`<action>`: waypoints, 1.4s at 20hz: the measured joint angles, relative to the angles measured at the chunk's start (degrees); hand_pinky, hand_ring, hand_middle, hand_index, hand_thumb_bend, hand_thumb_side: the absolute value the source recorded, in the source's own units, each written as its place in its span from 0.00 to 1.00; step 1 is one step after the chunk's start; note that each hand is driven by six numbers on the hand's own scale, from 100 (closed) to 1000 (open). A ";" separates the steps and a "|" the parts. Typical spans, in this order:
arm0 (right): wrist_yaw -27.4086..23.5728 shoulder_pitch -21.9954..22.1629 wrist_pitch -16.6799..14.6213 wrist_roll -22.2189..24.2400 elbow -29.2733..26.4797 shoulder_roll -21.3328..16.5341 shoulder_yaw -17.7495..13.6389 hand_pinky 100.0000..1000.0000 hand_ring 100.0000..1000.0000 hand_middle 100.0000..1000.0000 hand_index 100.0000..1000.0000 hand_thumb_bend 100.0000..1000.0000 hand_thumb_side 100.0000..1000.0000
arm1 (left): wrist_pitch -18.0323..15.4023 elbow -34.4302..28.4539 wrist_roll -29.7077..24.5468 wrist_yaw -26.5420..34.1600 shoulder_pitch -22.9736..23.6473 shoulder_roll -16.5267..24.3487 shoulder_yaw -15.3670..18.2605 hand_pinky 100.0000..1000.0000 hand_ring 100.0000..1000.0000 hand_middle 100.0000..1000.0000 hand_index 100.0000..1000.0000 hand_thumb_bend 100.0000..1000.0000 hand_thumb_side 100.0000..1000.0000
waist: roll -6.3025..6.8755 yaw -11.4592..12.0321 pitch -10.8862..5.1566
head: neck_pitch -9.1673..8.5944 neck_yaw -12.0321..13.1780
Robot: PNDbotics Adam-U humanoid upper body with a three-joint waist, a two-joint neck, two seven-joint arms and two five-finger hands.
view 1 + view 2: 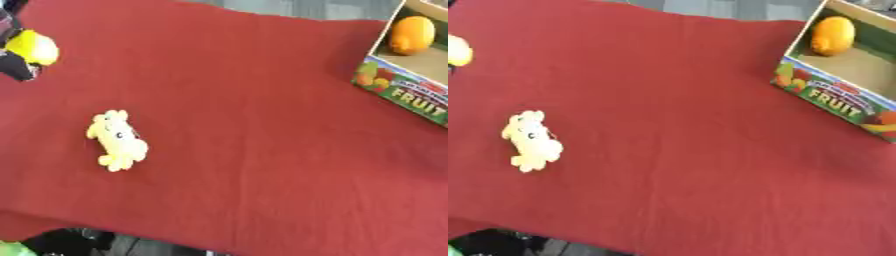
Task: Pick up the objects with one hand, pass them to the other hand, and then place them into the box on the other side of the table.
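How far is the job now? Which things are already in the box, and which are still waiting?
Done: an orange fruit lies inside the fruit box at the right. In hand: the left hand at the upper left edge holds a yellow object, not yet passed over. Left: the yellow plush toy lies on the red cloth. The right hand is not in view.

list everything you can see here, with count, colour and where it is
tablecloth: one, red, covers the table
plush toy: one, pale yellow, lying on the cloth at left of centre
fruit box: one, cardboard, printed FRUIT on its side, upper right
orange fruit: one, orange, inside the box
yellow object: one, yellow, rounded, at the upper left edge, held by the left robot hand
left robot hand: one, black, upper left edge, mostly cut off
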 measured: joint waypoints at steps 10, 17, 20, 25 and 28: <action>-2.27 -4.72 0.02 -0.29 -1.44 -1.69 2.61 0.96 1.00 0.78 0.96 0.00 0.47 | 2.88 -17.99 2.78 9.19 1.82 -1.23 -1.24 0.65 0.63 0.55 0.53 0.00 0.02 | 0.18 0.03 -1.28 | -0.55 -0.89; -2.97 -11.35 -2.06 1.65 -2.64 -3.03 7.90 0.95 1.00 0.79 0.96 0.00 0.47 | 3.63 -20.74 6.87 13.79 -0.05 -8.08 -4.51 0.63 0.62 0.54 0.55 0.00 0.11 | -0.09 -0.17 -2.40 | -0.06 -2.11; -2.22 -13.56 -3.36 3.50 -2.33 -3.02 10.26 0.95 1.00 0.80 0.96 0.00 0.44 | 3.11 -20.45 9.00 14.92 -0.45 -11.40 -5.87 0.62 0.61 0.54 0.55 0.00 0.13 | -0.49 -0.47 -2.79 | 0.54 -2.95; -0.87 -15.65 -6.24 6.11 -1.78 -3.00 13.47 0.95 1.00 0.81 0.96 0.00 0.40 | 1.21 -19.69 11.81 15.42 -0.71 -15.26 -7.92 0.62 0.61 0.54 0.55 0.00 0.18 | -0.61 -0.73 -2.96 | 1.08 -4.91; -0.18 -15.41 -8.34 7.26 -1.84 -3.01 14.95 0.95 1.00 0.82 0.96 0.00 0.36 | -0.09 -19.08 13.33 15.54 -0.74 -17.31 -9.08 0.61 0.61 0.53 0.55 0.00 0.21 | -0.80 -0.75 -2.99 | 1.12 -5.82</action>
